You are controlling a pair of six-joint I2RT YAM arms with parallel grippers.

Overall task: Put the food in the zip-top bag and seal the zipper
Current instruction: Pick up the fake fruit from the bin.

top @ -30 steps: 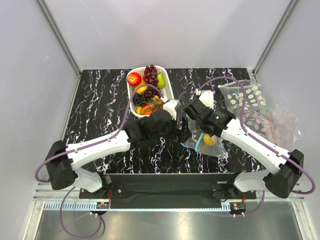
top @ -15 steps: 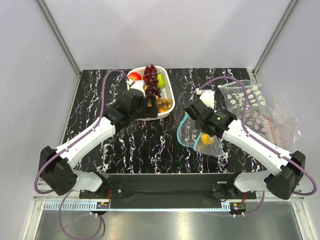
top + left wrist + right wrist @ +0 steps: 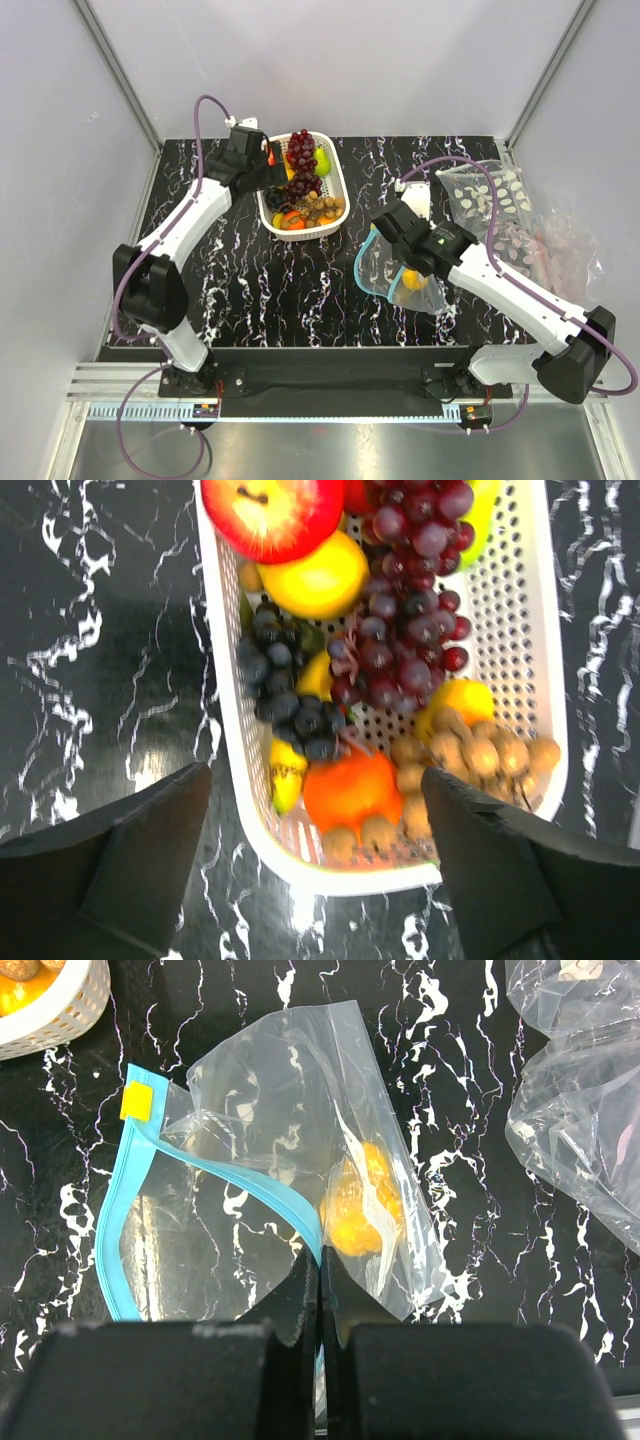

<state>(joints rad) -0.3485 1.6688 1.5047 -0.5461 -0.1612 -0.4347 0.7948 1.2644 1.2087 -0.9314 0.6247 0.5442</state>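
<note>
- Food is mostly sitting in the basket [image 3: 520,610]: apple [image 3: 272,510], purple grapes [image 3: 400,590], dark grapes [image 3: 285,695], a lemon-yellow fruit [image 3: 310,575], an orange one [image 3: 350,785] and brown nuts [image 3: 470,750].
- One yellow-orange fruit [image 3: 362,1200] is lying inside the bag [image 3: 270,1090].
- That bag is held up by my right gripper, right of the basket and apart from it, with its mouth gaping.
- Its zipper [image 3: 262,1198] is bowing open, the two halves meeting at a yellow tab [image 3: 137,1101].
- My right gripper [image 3: 320,1260] is pinching the zipper, fingers pressed together on it, just beside the bagged fruit.
- My left gripper [image 3: 315,790] is hovering over the basket's left edge, fingers spread wide and holding nothing.
- Farther right, a spotted bag [image 3: 495,195] is lying on crumpled clear plastic [image 3: 580,1090].
</note>
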